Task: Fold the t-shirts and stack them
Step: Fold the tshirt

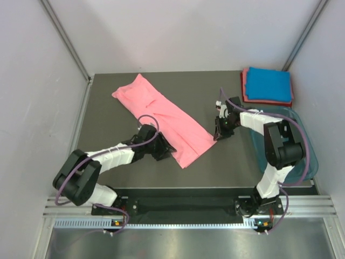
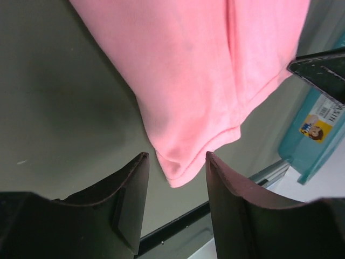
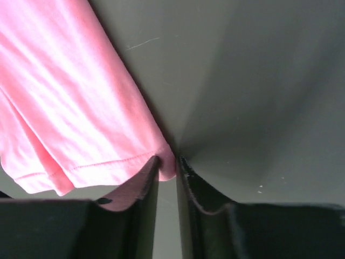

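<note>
The left gripper (image 2: 177, 157) stands with its jaws about half apart, astride the near hem corner of the soft salmon-pink t-shirt (image 1: 167, 113), and grips nothing. The shirt lies as a long folded strip of limp cloth, running diagonally across the dark grey table (image 1: 108, 124). At the other hem corner the right gripper (image 3: 168, 162) has its jaws nearly together, pinching the cloth. The shirt is light and floppy, so it will likely sag and slide unless both hem corners are held. Further right, a bright blue folded shirt (image 1: 268, 83) sits on a reddish-pink folded shirt (image 1: 245, 89), beyond the translucent teal plastic tub (image 1: 308, 141).
</note>
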